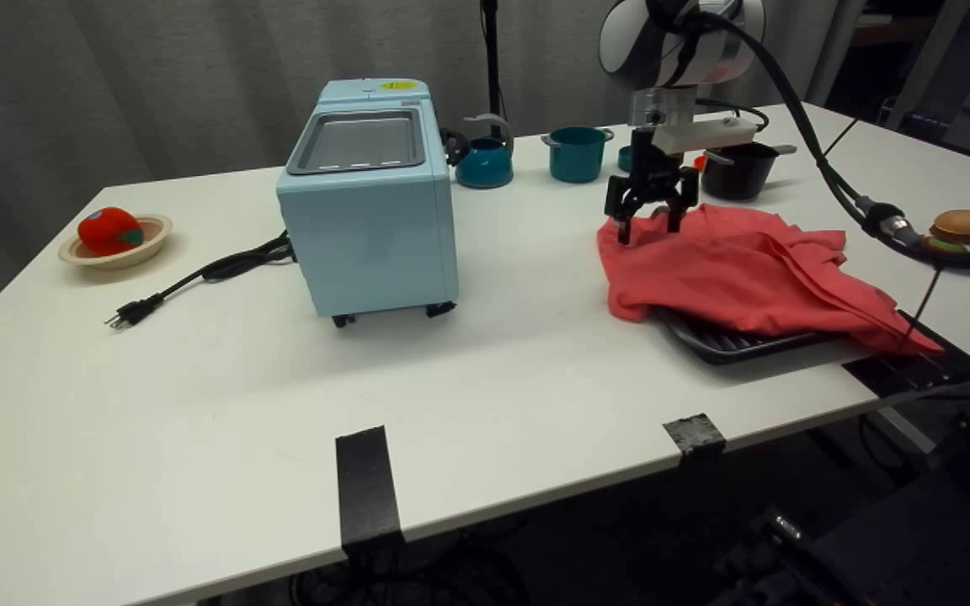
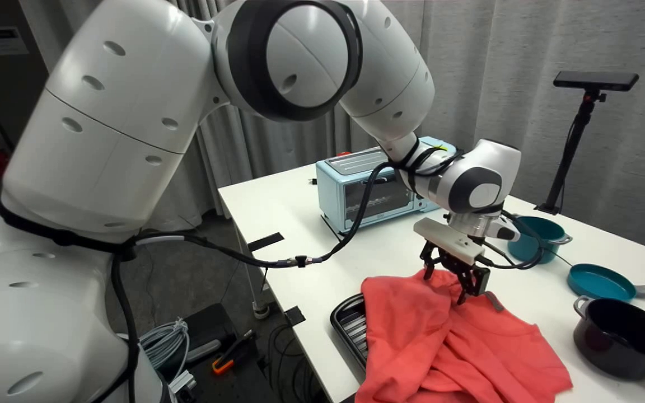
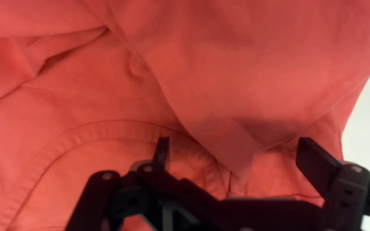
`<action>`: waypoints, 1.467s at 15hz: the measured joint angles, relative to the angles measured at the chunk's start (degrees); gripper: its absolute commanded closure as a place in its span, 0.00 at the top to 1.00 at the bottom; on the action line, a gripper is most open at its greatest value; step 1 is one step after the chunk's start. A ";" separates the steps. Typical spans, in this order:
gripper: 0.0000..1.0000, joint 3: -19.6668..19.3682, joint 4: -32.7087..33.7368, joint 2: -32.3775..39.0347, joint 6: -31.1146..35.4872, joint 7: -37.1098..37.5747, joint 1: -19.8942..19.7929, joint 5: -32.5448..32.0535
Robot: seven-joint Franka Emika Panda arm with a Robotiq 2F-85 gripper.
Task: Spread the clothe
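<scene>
Oven (image 1: 375, 240): set at left on the desk (image 1: 199, 438).
Hand (image 1: 649, 225): spread wide, nothing gripped, at the far left part of the cloth (image 1: 721, 273); contact cannot be judged.
Cloth: rumpled at right, the black pan (image 1: 725, 347) partly covered by it.

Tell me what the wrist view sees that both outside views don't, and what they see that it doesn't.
Only the wrist view shows the fine ribbing on a curved band of the soft, wrinkled red-pink cloth.

Only the exterior views show the boxy pale-blue toaster oven, the round black pot with grey handles and the black ridged pan, partly covered by the cloth.

All share the cloth, the black two-fingered gripper with its jaws open, and some of the smooth white table.
</scene>
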 measured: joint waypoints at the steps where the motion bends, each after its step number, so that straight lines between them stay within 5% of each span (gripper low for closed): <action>1: 0.88 0.00 -0.10 0.00 -0.49 0.32 0.00 0.00; 12: 0.01 0.01 -0.35 -0.83 -2.94 3.58 0.43 0.00; 22: 0.01 0.02 -8.05 -10.34 -2.94 3.75 1.33 -0.51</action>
